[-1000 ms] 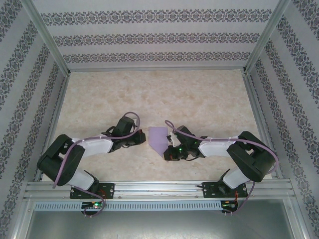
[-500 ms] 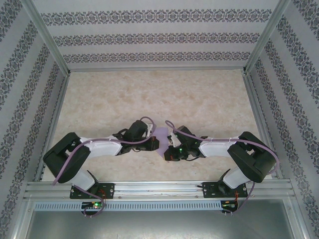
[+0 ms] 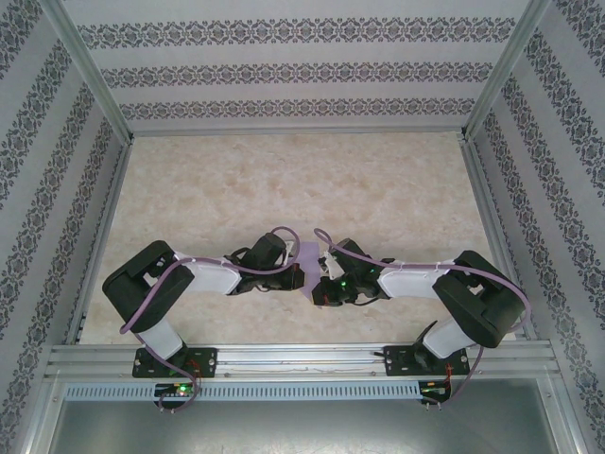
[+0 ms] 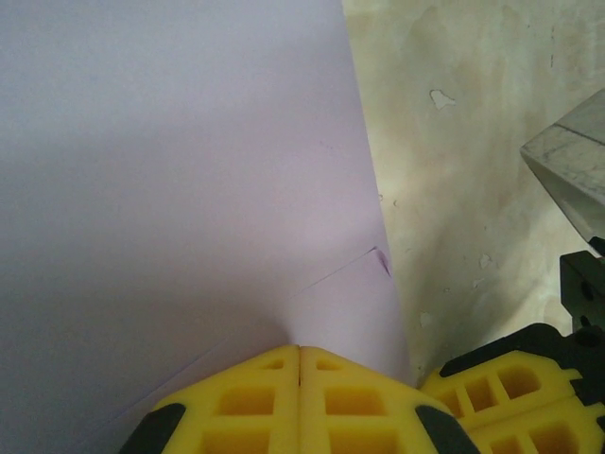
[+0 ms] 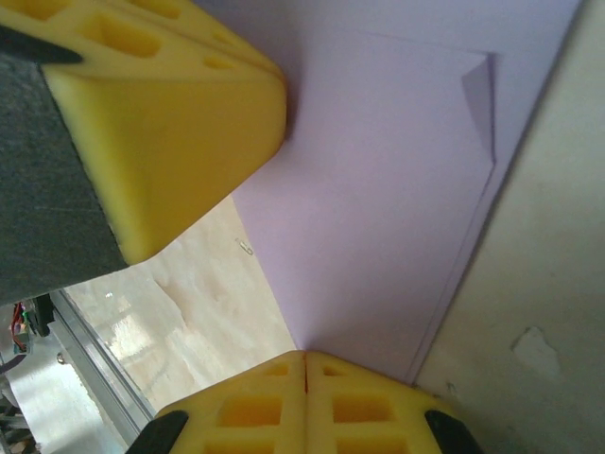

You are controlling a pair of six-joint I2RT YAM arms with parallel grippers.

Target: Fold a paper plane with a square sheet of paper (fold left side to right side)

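Square sheet of paper (image 4: 189,170) lies on table (image 3: 284,180) — between left gripper (image 4: 300,355) and right gripper (image 5: 304,359).

The table (image 3: 284,180) is lit brightly and evenly from above, and only soft shadows are cast under the arms (image 3: 203,277). In the left wrist view the purple paper (image 4: 170,142) is shaded darker toward 7 o'clock.

This is a lab robot test cell: aluminium frame posts (image 3: 85,71) and patterned wallpaper panels (image 3: 302,71) box in a marble-look surface (image 3: 284,180). A left arm (image 3: 189,279) and a right arm (image 3: 425,281) are bolted to a rail (image 3: 302,357) at its near edge.
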